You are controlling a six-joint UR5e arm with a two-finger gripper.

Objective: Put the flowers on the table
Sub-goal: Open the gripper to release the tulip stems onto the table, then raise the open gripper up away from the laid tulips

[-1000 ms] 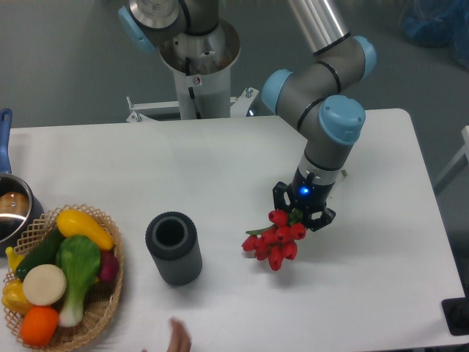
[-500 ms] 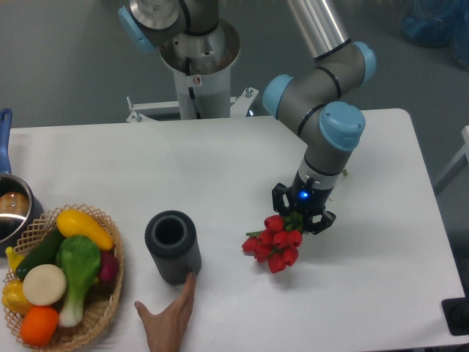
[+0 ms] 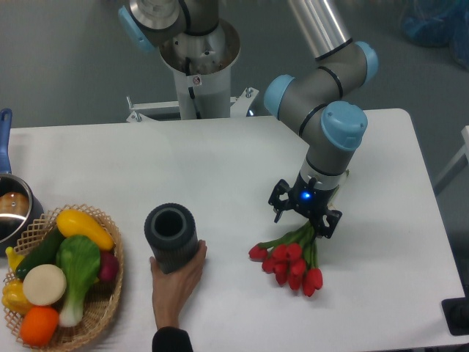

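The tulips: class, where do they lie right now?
The red tulips lie on the white table, right of centre, just below the gripper and right of the dark vase.

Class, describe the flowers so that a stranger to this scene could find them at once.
On the white table, look right of centre, just below the robot arm's claw. There lie the flowers, red tulips with green stems pointing up toward the claw. Nothing else on that side is red.

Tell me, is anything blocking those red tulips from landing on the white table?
Nothing visible does. The tulips seem to lie on the table below the gripper. The dark vase and a person's hand sit well to the side.
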